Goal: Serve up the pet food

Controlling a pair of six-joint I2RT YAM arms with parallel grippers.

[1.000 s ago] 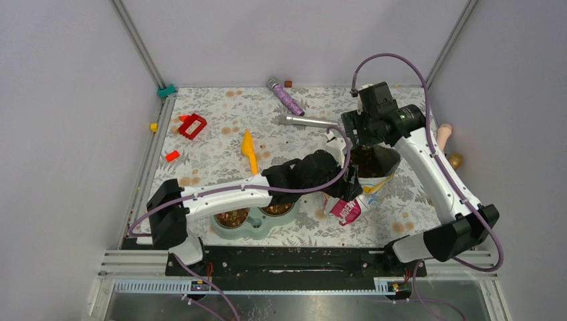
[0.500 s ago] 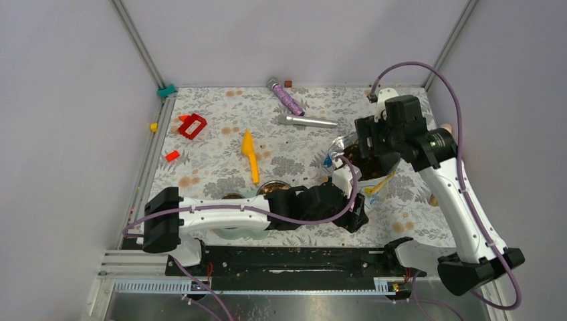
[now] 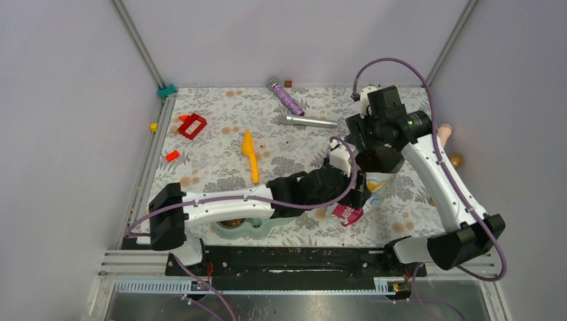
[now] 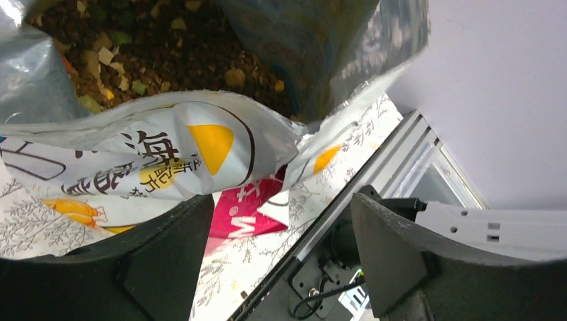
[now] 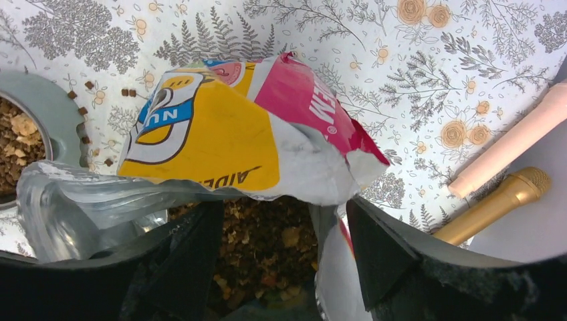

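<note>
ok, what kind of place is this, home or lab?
Probably a lab robot cell, not a home: aluminium frame posts against plain grey walls, floral-print table cover, and stray props such as a silver metal microphone and orange plastic scoop.

The bag [image 3: 376, 179] stands right of centre on the table [image 3: 200, 167], with pet food [image 5: 267, 247] in it. The feeder [image 3: 251, 231] sits at the near edge, left of the bag, and the scoop [image 3: 249, 154] lies behind the feeder. A microphone [image 3: 286, 97] lies by the far edge, a second microphone [image 3: 307, 122] just nearer, both behind the bag. A block [image 3: 192, 126] lies far left. A rod [image 5: 515, 144] and a third microphone [image 5: 498, 207] lie side by side at the right edge.
</note>
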